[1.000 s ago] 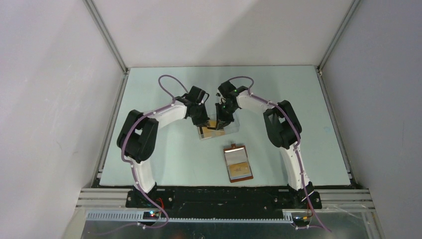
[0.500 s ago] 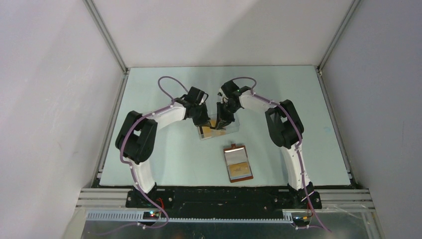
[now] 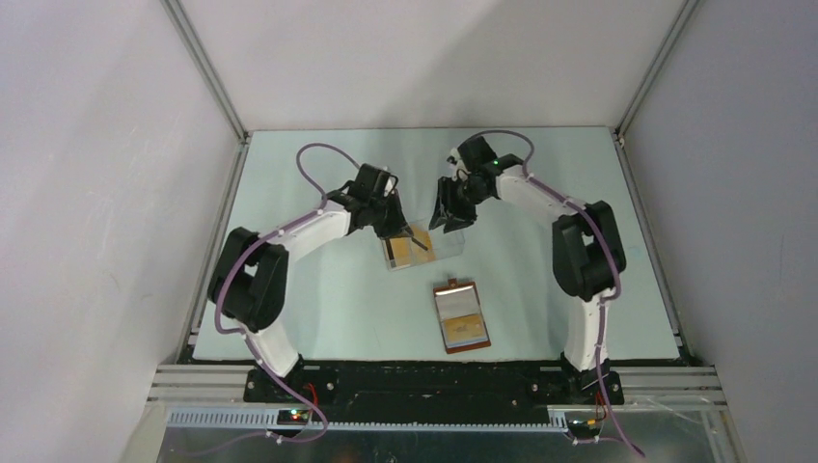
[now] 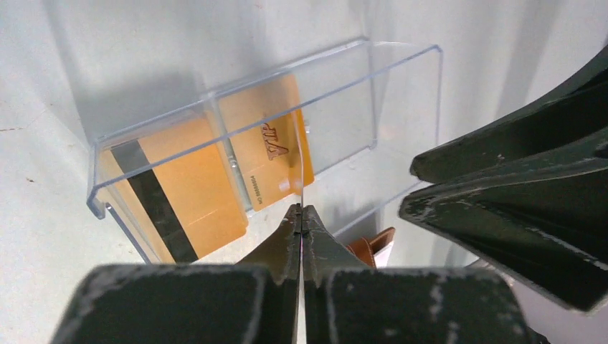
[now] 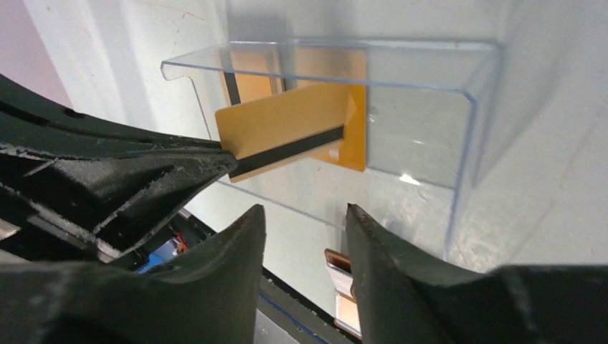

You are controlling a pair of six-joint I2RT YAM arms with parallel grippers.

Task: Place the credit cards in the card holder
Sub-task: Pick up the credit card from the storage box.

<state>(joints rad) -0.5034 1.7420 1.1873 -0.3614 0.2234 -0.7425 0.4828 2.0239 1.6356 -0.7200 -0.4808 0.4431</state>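
Observation:
The clear plastic box [image 3: 439, 249] sits mid-table with orange-gold credit cards [image 4: 179, 193] lying inside. My left gripper [image 3: 400, 227] is shut on one card, seen edge-on in the left wrist view [image 4: 300, 158] and as an orange card with a dark stripe in the right wrist view [image 5: 287, 132], held tilted over the box. My right gripper [image 3: 449, 220] is open and empty, just right of the box, with its fingers apart [image 5: 305, 215]. The brown card holder [image 3: 461, 315] lies open nearer the arm bases, an orange patch in its lower half.
The box's walls [image 4: 401, 93] stand around the remaining cards. The two grippers are close together over the box; the right gripper's fingers [image 4: 516, 193] fill the right of the left wrist view. The table's side rails [image 3: 217, 231] border the work area.
My right gripper has drawn back from the box, up and to the right, with its jaws open. My left gripper stays shut on the card at the box; its arm has shifted up.

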